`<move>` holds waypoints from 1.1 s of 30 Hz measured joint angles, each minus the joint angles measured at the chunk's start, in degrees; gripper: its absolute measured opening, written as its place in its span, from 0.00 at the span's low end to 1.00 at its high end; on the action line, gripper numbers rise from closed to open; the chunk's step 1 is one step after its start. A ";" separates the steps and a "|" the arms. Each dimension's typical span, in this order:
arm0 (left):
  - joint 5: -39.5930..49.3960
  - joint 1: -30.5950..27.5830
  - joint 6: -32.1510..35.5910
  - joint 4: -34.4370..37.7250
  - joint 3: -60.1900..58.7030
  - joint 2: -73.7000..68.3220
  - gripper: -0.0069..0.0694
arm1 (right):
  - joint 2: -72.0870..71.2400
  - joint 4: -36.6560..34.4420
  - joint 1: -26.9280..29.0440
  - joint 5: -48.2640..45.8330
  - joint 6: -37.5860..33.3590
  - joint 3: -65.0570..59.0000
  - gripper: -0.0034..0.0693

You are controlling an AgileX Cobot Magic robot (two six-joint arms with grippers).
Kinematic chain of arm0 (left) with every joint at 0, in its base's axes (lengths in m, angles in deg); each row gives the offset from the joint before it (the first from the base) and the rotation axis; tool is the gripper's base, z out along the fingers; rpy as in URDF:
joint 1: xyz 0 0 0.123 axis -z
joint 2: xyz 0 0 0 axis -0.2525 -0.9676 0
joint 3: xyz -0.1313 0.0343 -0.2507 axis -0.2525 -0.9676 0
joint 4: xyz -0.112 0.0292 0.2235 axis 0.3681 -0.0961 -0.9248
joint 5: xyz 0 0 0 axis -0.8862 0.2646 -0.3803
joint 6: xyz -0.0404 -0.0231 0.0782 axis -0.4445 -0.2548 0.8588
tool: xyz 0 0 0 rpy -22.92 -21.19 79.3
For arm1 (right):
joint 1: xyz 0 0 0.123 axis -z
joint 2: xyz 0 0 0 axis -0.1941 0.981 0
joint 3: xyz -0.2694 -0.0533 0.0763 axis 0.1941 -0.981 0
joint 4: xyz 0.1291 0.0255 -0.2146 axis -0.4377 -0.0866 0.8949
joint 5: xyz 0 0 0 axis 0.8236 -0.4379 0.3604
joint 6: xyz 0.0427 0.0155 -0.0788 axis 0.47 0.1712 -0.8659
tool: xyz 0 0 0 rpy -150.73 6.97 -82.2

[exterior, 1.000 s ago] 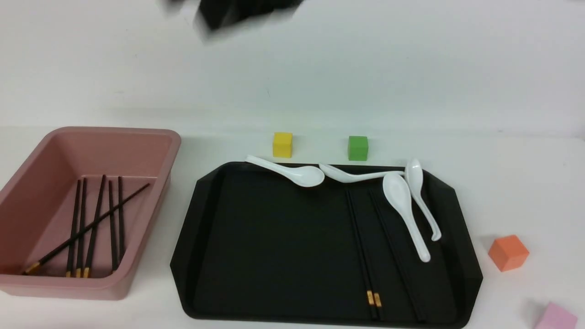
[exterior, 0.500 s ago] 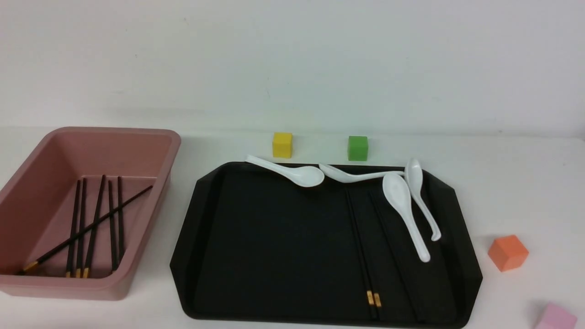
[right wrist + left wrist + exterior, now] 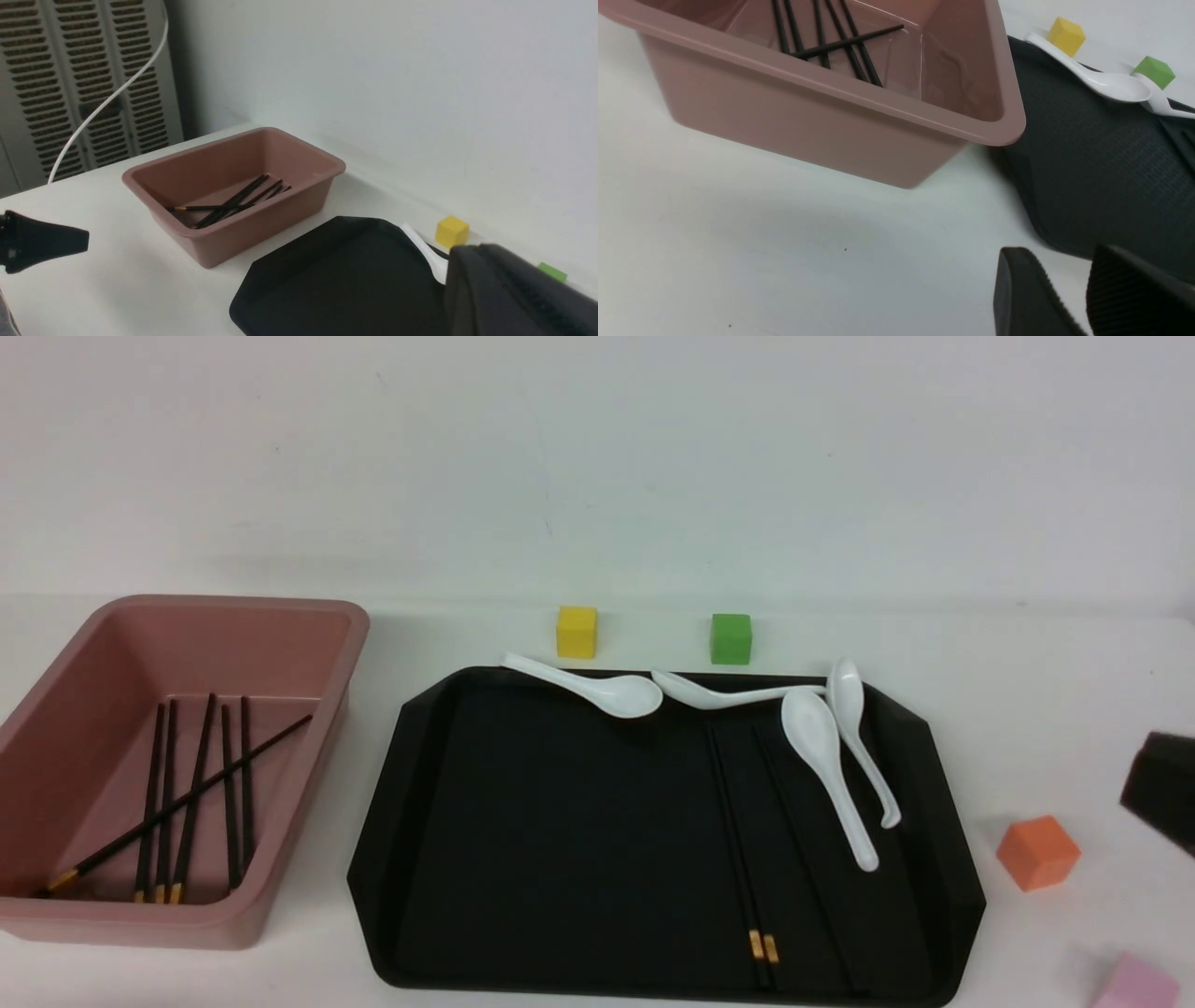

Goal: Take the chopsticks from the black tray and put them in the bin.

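Six long thin black chopsticks (image 3: 191,784) lie in the deep dusty-pink plastic bin (image 3: 308,616) at the left. At least three more are left on the large glossy black tray (image 3: 523,821), right of centre, beside white ceramic soup spoons (image 3: 822,737). The left gripper (image 3: 1059,266) hovers low by the bin's near right corner, jaws apart and empty. The right gripper (image 3: 495,284), jaws closed, hangs right of the tray.

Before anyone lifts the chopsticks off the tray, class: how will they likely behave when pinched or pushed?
The chopsticks look thin and straight, so probably stiff and light. Two lie side by side flat on the tray, so a pinch may catch both. Slim shafts could roll if nudged sideways.
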 joint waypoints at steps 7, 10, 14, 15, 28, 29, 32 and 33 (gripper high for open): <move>0.00 0.00 0.00 0.00 0.00 0.00 0.40 | -0.06 0.04 0.00 1.06 0.06 -3.45 0.05; 0.00 0.00 0.00 0.00 0.00 0.00 0.40 | -0.06 0.11 0.00 0.82 0.06 -3.81 0.05; 0.00 0.00 0.00 0.00 0.00 0.00 0.40 | -0.06 0.15 0.00 0.61 0.06 -3.81 0.05; 0.00 0.00 0.00 -0.05 0.00 0.00 0.40 | -0.06 0.15 0.00 0.61 0.06 -3.81 0.05; 0.00 0.00 0.00 -0.05 0.00 0.00 0.40 | -1.90 -0.02 0.72 1.17 -0.21 -6.31 0.07; 0.00 0.00 0.00 -0.05 0.00 0.00 0.40 | -2.28 -0.02 1.21 1.39 -0.21 -7.09 0.07; 0.00 0.00 0.00 -0.05 0.00 0.00 0.40 | -5.07 -0.52 6.39 2.19 -0.35 -13.04 0.08; 0.00 0.00 0.00 -0.05 0.00 0.00 0.40 | -6.08 -0.83 8.21 2.19 -0.49 -14.26 0.08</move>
